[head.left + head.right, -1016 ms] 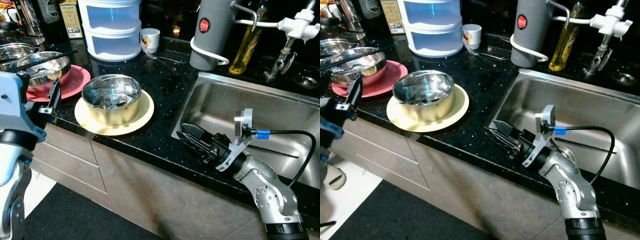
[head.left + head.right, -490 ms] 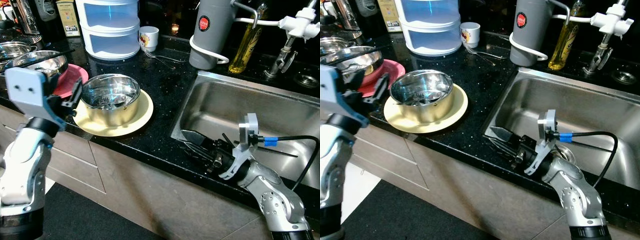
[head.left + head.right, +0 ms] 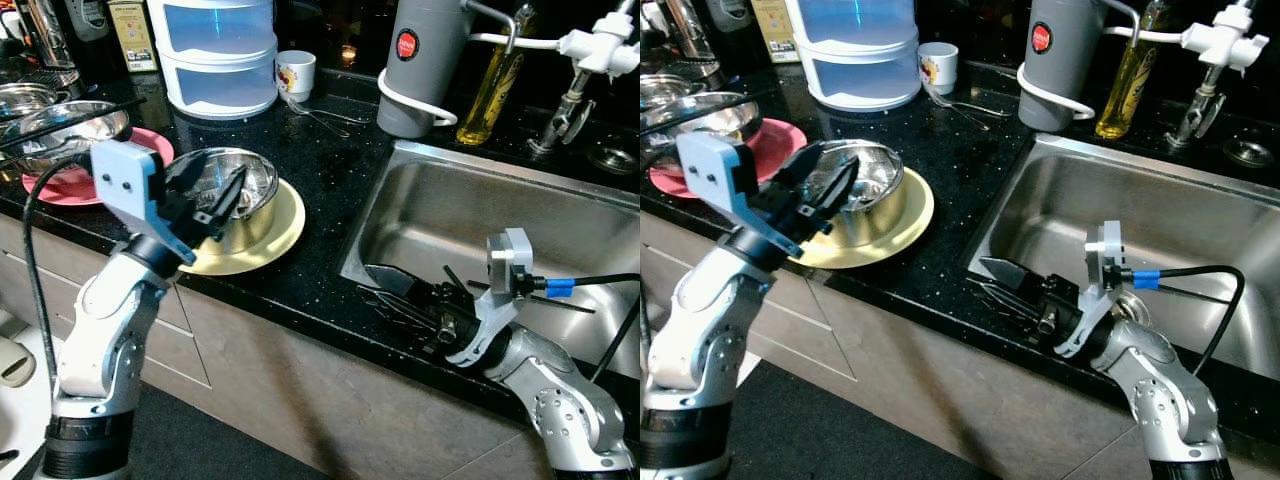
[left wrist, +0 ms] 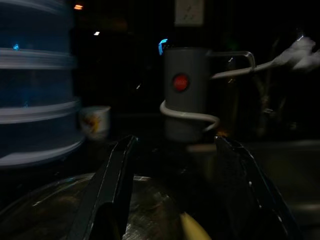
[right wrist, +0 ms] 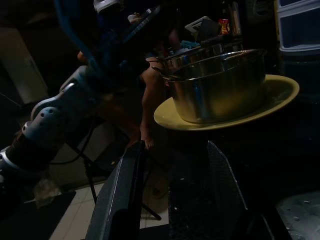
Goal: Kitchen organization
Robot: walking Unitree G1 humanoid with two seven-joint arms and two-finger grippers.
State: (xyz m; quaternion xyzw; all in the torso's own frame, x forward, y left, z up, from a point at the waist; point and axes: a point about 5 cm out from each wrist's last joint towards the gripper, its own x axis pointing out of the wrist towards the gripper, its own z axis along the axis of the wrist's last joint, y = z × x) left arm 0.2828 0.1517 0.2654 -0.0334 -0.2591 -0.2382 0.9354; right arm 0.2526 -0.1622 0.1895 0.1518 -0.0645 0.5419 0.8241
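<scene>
A steel bowl (image 3: 250, 178) stands on a yellow plate (image 3: 272, 232) near the front of the black counter. My left gripper (image 3: 218, 200) is open and hovers at the bowl's near left rim, its fingers (image 4: 117, 185) pointing across the bowl toward the sink. In the right wrist view the bowl (image 5: 220, 85) and plate (image 5: 280, 92) lie ahead of my right gripper (image 5: 175, 195). That right gripper (image 3: 388, 288) is open and holds nothing, low at the counter's front edge before the sink.
A second steel bowl (image 3: 70, 125) rests on a pink plate (image 3: 70, 187) at the left. Behind stand a clear plastic drawer box (image 3: 212, 50), a cup (image 3: 296, 75), cutlery (image 3: 320, 115), a grey flask (image 3: 425, 60) and an oil bottle (image 3: 497, 85). The sink (image 3: 480, 210) and tap (image 3: 590, 50) are at the right.
My left arm has swung right from the left edge, bringing its open fingers to the bowl's rim. The right gripper has drifted slightly right along the counter edge.
</scene>
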